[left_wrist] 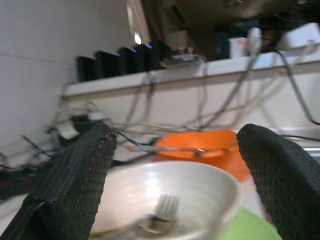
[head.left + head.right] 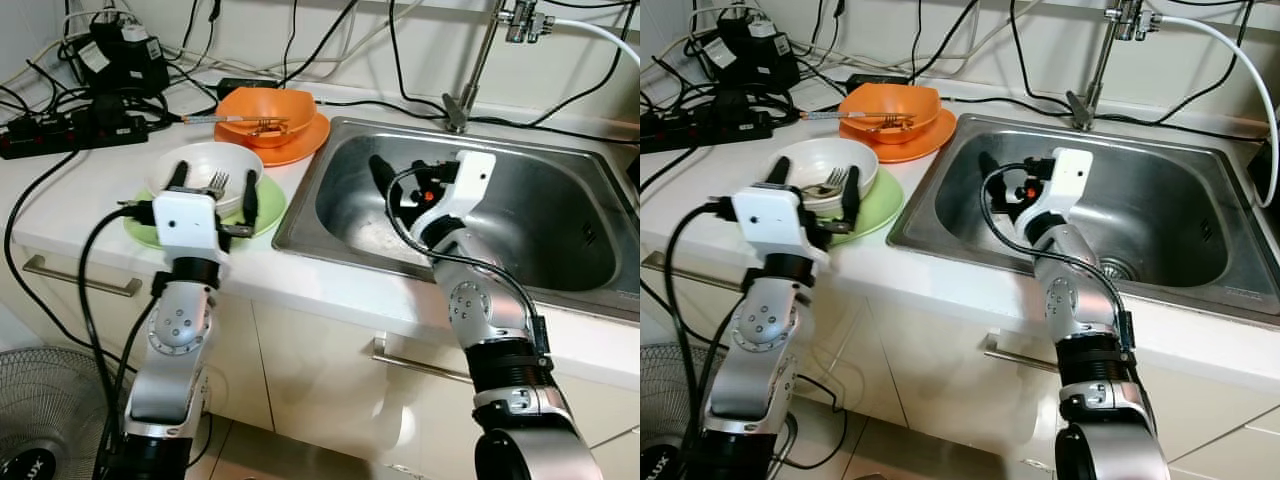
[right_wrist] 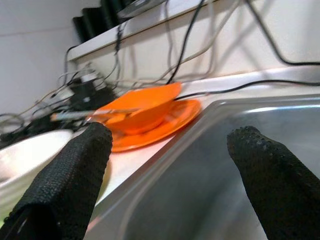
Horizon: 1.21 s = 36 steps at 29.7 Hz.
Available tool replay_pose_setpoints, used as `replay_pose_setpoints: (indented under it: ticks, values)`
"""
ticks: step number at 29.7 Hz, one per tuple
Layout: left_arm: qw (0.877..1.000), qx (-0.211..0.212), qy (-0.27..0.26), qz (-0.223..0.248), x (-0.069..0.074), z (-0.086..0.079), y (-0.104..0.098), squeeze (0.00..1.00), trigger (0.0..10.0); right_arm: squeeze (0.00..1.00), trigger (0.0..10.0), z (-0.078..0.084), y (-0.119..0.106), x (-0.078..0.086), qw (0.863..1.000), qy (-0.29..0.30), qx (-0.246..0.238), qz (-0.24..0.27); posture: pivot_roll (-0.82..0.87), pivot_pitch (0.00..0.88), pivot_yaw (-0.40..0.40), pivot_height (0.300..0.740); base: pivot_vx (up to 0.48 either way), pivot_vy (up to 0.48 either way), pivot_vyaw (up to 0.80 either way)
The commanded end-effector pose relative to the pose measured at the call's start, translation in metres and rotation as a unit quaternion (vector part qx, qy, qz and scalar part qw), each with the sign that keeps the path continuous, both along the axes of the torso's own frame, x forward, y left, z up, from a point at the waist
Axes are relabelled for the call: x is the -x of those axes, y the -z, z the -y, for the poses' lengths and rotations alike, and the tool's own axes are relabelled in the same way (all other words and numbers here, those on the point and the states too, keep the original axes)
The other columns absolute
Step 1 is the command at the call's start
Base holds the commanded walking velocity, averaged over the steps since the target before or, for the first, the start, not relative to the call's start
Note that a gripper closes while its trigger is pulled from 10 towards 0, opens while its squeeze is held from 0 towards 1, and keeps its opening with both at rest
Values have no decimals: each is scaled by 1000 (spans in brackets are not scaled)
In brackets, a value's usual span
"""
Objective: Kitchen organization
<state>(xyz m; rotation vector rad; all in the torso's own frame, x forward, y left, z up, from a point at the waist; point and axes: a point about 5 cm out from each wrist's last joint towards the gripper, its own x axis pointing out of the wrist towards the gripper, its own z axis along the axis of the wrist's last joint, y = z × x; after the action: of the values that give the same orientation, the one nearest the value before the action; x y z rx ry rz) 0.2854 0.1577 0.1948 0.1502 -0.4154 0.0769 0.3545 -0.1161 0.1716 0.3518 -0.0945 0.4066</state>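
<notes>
Fingers spread wide on our left gripper [image 2: 214, 195] around the white bowl [image 2: 205, 170]; right gripper [image 3: 170, 165] open over the sink [image 2: 560, 230], white counter [image 2: 70, 190].

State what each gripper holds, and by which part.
Nothing is held. The left gripper is open, its fingers on either side of the white bowl without closing on it. The right gripper is open over the sink.

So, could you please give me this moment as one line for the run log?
left pincer: open, straddling white bowl | fork: in bowl | bowl: on green plate | right pincer: open, over sink
</notes>
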Motion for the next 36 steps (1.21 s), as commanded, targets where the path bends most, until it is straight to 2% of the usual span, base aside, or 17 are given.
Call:
replay_pose_setpoints:
  ticks: [1,6,16,24,36]
  values:
    - [1000,-5,-26,16,3,-5,-4,1000,10000,0,10000,-6,-3,4,999,-35,1,3,-60,0,5,740,0,0,0]
    - [999,-4,-45,12,4,-10,-2,1000,10000,0,10000,-19,-1,18,990,-137,20,-1,-63,0,4,740,0,0,0]
    - [997,16,-67,-18,2,-16,12,1000,10000,0,10000,-26,7,36,972,-230,57,-6,-72,0,-1,740,0,0,0]
    - [996,46,-64,-48,0,-20,25,1000,10000,0,10000,-33,8,48,962,-266,63,-7,-75,0,-3,740,0,0,0]
    - [994,55,-58,-71,-1,-21,36,1000,10000,0,10000,-40,11,58,957,-282,68,-11,-78,0,0,740,0,0,0]
